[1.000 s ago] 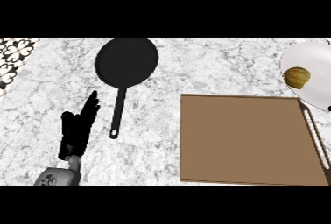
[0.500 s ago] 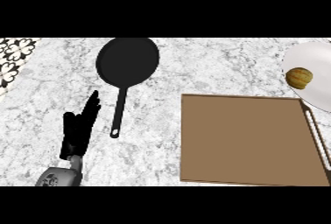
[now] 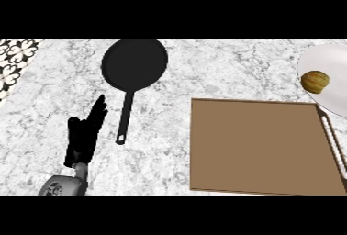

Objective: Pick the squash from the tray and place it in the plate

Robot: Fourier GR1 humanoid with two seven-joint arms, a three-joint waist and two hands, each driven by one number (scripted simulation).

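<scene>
The squash [image 3: 315,81] already sits on the plate [image 3: 318,98] at the desk's right edge; the tray [image 3: 261,147] lies bare. The left hand [image 3: 85,133] rests released, so nothing looks left to do.

A white and grey marbled stone counter [image 3: 224,69] is filling nearly the whole view, lying evenly lit with soft shadows falling on it, while a black-and-white flower-patterned surface [image 3: 13,64] is showing along its upper left edge

Small round tan squash [image 3: 315,81], ribbed, resting on white plate [image 3: 325,102] at right edge. Brown tray [image 3: 261,147] adjacent, below and left of plate.
</scene>
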